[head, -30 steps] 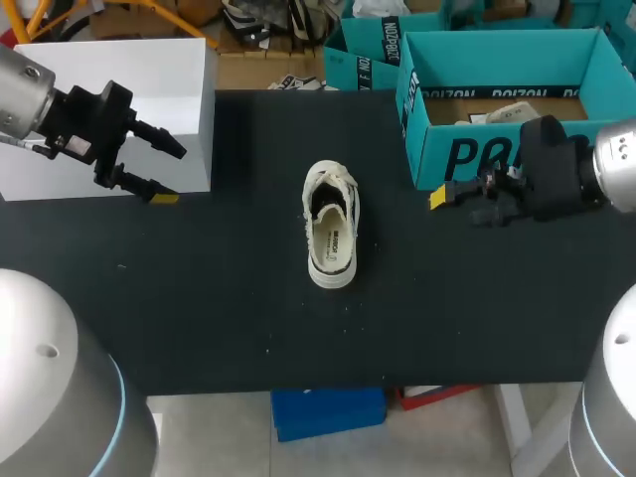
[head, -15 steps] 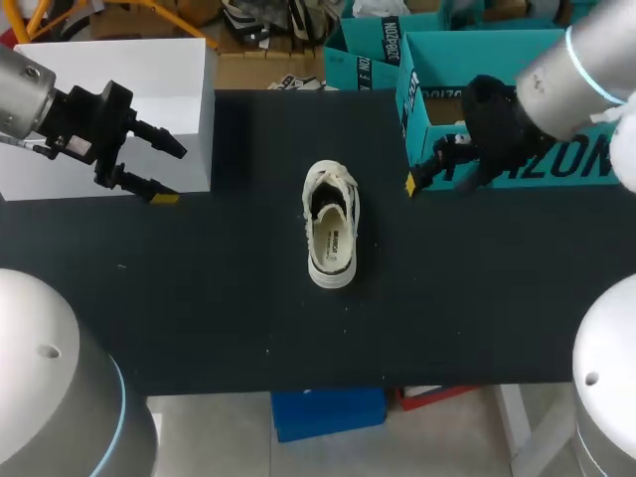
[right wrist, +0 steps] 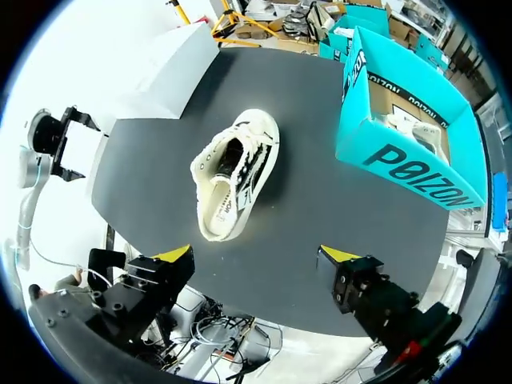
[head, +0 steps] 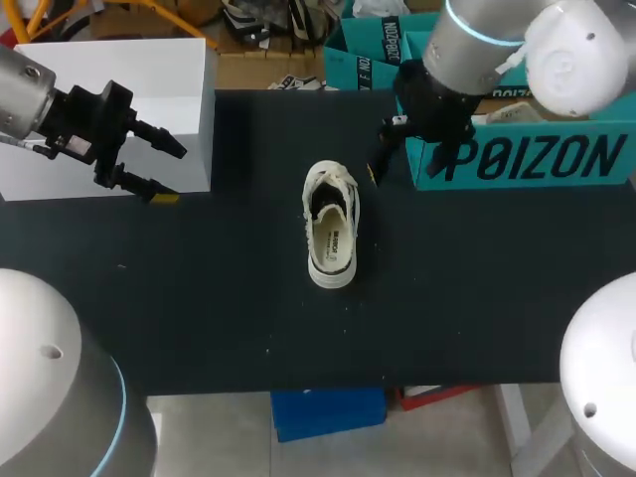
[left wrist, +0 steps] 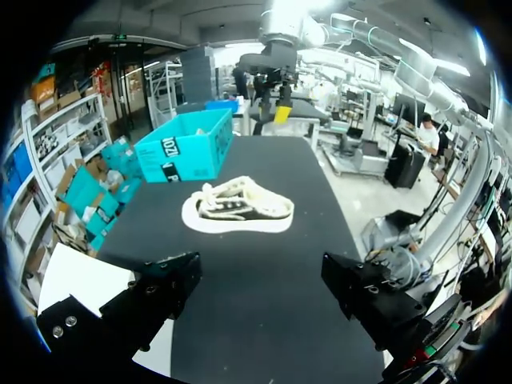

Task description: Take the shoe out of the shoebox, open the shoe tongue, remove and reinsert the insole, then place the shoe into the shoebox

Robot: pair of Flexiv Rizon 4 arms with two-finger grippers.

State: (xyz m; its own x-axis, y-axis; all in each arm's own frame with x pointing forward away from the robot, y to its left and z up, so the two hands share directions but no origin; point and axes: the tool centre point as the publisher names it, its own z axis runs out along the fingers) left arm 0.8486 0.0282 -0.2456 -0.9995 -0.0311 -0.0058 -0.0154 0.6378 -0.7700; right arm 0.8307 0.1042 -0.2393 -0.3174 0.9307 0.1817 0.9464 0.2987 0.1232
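Black matte table (head: 199, 298) with a cream low-top lace-up shoe (head: 331, 225) upright on its sole near the middle, laced end toward the far edge, outside the open teal cardboard shoebox (head: 517, 159) at the far right and not touching it. Left jaws spread wide with nothing between them, over the table's left end just in front of a plain rectangular white box (head: 109, 94), well apart from the shoe. Right jaws likewise spread and empty, hanging above the gap between shoe and shoebox, touching neither. In the head view, only one yellow tip (head: 376, 171) of the right arm (head: 477, 45) to be seen, and part of the shoebox's inside hidden behind that arm. In the right wrist view, both yellow tips plainly apart, the shoe ahead of and below them with its insole showing, and something pale inside the shoebox, too unclear to name. In the left wrist view, two black fingers (left wrist: 164, 284) standing apart with no yellow showing, the shoe side-on ahead of them with a dark band along its side, the shoebox beyond it, and the other arm's jaws hanging past the shoe.
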